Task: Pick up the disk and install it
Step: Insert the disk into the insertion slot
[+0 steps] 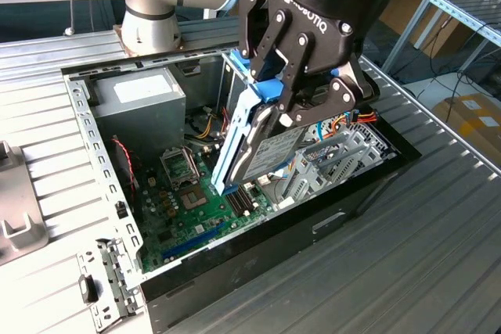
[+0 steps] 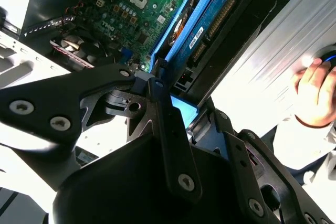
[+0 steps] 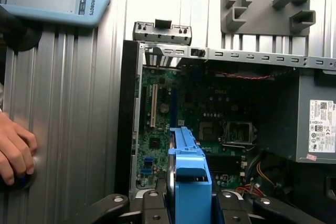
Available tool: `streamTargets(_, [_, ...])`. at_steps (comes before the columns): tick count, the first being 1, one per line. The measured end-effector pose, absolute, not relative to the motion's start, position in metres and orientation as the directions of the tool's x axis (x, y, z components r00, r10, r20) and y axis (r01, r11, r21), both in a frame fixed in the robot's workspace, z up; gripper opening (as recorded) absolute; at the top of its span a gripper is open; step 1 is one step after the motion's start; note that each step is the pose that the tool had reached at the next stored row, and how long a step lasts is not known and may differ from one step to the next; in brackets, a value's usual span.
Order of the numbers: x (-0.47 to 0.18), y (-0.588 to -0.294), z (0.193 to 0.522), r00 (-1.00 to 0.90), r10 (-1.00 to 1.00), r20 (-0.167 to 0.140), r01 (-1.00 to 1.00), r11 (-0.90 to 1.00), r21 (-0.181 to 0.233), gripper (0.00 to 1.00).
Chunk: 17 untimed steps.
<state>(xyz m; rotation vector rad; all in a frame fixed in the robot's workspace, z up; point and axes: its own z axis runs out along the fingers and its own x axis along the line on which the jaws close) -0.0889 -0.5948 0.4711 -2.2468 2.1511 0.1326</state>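
Ribbed metal surface (image 1: 438, 256) carrying an open computer case (image 1: 258, 263). The end effector (image 1: 286, 103) clamps the disk (image 1: 270, 154), tilted on edge over the motherboard (image 1: 184, 201), toward the exterior view's right; installation in hand, judged to demand levelling.

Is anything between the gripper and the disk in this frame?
Nothing visible does. The gripper is shut on the disk across its blue rails and holds it tilted above the open computer case.
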Motion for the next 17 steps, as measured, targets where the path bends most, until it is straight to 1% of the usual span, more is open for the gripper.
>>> streamTargets(17, [-0.0806, -0.5948, 0.4707, 0.042, -0.996, -0.081, -0.998, -0.045, 0.038, 0.37])
